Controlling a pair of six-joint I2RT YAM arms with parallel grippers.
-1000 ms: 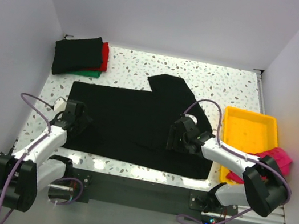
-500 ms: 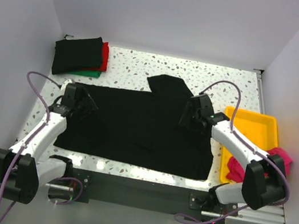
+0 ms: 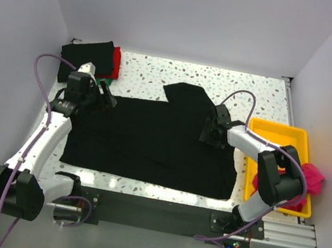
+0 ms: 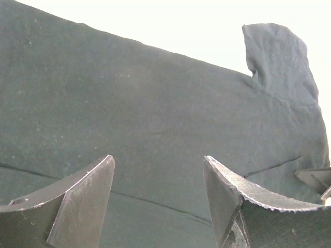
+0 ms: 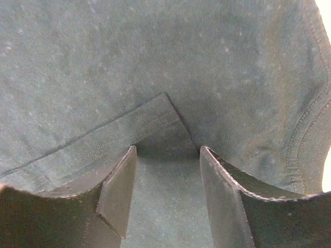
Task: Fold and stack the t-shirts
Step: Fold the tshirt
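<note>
- A black t-shirt (image 3: 149, 143) lies spread flat across the middle of the speckled surface (image 3: 162, 72). Its body runs left to right, and one sleeve (image 3: 187, 95) points toward the far edge.
- The left hand (image 3: 107, 98) hangs over the shirt's far left corner, close to the left edge of the surface.
- In the left wrist view its fingers (image 4: 83, 199) stand wide apart with only flat black cloth showing between them. They grip nothing. The tips do not touch the cloth.
- The right hand (image 3: 206, 133) is low over the shirt's right part, just near of the sleeve.
- In the right wrist view its fingers (image 5: 222, 199) are parted. A folded corner of stitched hem (image 5: 155, 124) sits just beyond the gap between them. The cloth is not pinched. The tips look very close to the cloth, but contact cannot be told.
- At the far left corner sits a stack: a folded black t-shirt (image 3: 85, 62) on top, a red t-shirt (image 3: 117, 63) showing along its right side, and a green t-shirt (image 3: 104, 81) peeking out at the near side, partly hidden by the left arm.
- A yellow tray (image 3: 278, 144) stands along the right edge. A pink t-shirt (image 3: 314, 176) lies bunched at the tray's near right corner, partly behind the right arm.
</note>
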